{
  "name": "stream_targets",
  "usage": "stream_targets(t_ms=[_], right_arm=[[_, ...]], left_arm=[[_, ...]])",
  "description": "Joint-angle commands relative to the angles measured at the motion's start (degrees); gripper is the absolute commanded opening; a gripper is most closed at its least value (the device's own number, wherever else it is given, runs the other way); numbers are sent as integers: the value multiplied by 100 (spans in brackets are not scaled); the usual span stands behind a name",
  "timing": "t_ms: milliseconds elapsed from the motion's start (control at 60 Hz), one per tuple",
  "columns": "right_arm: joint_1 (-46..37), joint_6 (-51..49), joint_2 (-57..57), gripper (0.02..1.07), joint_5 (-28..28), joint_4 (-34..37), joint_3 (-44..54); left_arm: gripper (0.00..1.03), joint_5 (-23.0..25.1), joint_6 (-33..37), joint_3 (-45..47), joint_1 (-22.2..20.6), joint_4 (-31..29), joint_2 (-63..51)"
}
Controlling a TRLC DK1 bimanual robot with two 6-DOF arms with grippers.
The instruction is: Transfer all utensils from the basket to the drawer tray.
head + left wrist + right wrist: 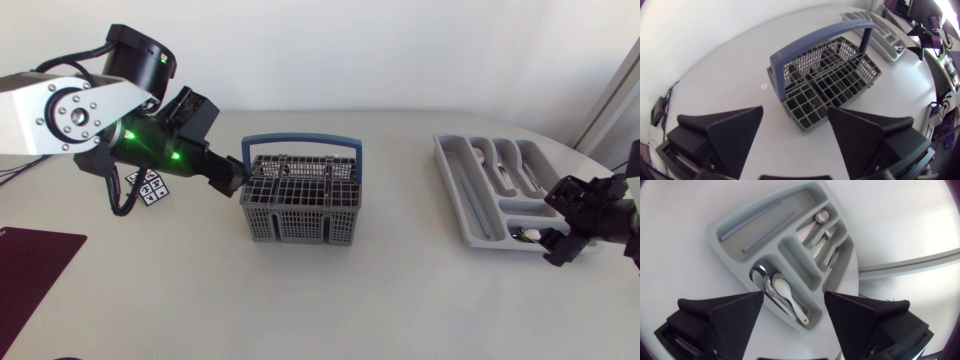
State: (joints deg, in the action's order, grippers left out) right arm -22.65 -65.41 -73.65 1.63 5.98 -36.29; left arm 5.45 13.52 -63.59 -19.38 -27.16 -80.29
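Note:
The grey cutlery basket with a blue handle stands mid-table; no utensil shows in its compartments. My left gripper sits open at the basket's left end, and in the left wrist view the basket lies just ahead of that gripper. The grey drawer tray lies at the right. My right gripper hovers open over its near right corner, holding nothing. In the right wrist view two spoons lie in the compartment under this gripper, and more cutlery fills the slots of the tray beyond.
A small black-and-white marker tag lies on the table under my left arm. A dark red mat covers the front left corner. The white table runs bare between basket and tray.

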Motion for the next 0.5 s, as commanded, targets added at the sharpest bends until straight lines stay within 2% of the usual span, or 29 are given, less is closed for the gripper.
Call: stream_targets(t_ms=[0,217,267,483], right_arm=[[473,547,298,92,31,264,158],[1808,1768,729,92,-22,817,149],[2090,2067,764,92,118,1046,61],[2977,3166,905,92,628,1265,-88]], left_arm=[[89,-27,10,225,109,-35,75],[89,-27,46,550,241,26,110],[89,-27,63,664,259,61,154],[89,-27,54,1200,303,422,444]])
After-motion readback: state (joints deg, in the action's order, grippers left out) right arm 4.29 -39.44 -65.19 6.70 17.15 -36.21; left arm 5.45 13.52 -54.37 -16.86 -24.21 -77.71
